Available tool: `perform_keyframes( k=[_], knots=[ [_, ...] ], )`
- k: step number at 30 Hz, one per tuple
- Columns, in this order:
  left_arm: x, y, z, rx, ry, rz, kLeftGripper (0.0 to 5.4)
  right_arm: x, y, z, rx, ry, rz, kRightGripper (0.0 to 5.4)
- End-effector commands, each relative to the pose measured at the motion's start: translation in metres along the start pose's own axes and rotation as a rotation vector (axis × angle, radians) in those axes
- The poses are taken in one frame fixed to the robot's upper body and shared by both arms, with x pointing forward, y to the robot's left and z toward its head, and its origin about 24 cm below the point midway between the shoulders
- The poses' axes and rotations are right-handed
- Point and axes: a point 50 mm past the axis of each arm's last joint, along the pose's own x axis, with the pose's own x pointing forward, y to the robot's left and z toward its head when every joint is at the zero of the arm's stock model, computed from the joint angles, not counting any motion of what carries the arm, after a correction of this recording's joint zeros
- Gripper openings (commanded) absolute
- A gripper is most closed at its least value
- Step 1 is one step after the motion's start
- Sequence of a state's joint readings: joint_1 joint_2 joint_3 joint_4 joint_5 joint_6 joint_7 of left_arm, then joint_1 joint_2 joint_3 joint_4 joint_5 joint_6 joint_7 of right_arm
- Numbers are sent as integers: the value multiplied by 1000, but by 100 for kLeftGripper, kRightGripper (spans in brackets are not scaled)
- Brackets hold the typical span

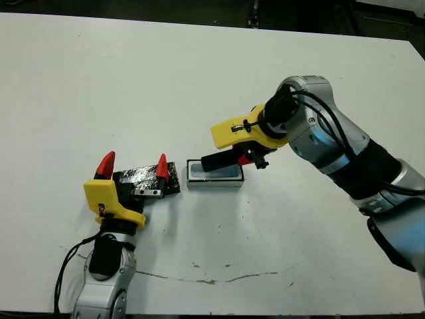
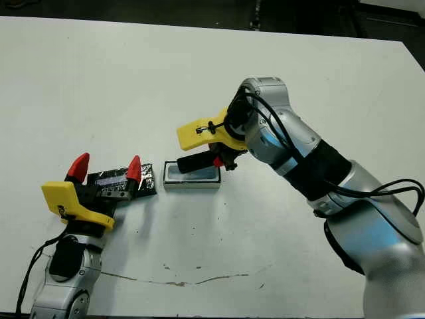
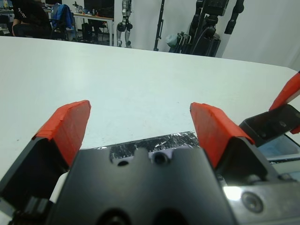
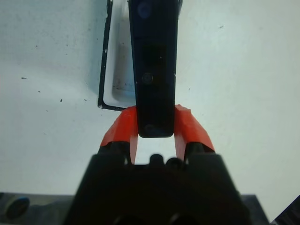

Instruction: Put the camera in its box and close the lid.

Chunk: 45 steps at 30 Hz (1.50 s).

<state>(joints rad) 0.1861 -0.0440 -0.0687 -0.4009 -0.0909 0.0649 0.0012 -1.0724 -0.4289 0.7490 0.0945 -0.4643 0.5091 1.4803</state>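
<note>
Nearest the head camera, toward the table's [image 1: 80, 80] front edge and left of its middle, the left gripper [image 1: 133, 166] is held with its red fingers spread wide and nothing between them. The lid [image 1: 143, 178] lies flat on the table just under and beyond those fingers, speckled face up.

Just right of the lid, a narrow strip of table apart from it, the box [image 1: 214, 179] rests with its long axis along the front edge. The camera [image 1: 222, 160] is clamped by one end between the fingers of the right gripper [image 1: 247, 157] and is held just above the box, its free end pointing toward the lid. Its long axis is judged roughly parallel to that of the box, so mainly a lowering is called for. The right arm has the camera; the left is nearer the lid.

In the right wrist view the camera is seen to overhang one side of the box's rim, an offset also seen in the head views. Whether the camera touches the box cannot be told.
</note>
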Motion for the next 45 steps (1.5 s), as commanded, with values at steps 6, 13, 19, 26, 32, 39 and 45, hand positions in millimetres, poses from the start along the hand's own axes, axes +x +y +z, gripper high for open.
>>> perform_keyframes(
  k=[6,13,19,26,32,39,45],
  knots=[
    [-2,0,-2,5,16,3,540,5,2,-1,-4,17,10,166],
    [-2,-1,-2,-12,17,2,540,11,7,-3,8,11,38,166],
    [-3,-2,-2,-14,16,6,540,15,9,-1,-56,9,40,191],
    [-4,-2,-3,-19,16,12,540,17,11,4,-144,22,37,166],
    [-4,-2,-4,-25,18,9,540,14,12,7,-91,-27,84,166],
    [-4,-2,-4,-22,18,10,540,13,16,22,-294,-44,141,166],
    [-4,-2,-4,-7,17,10,540,14,17,19,-205,-42,182,166]
  ],
)
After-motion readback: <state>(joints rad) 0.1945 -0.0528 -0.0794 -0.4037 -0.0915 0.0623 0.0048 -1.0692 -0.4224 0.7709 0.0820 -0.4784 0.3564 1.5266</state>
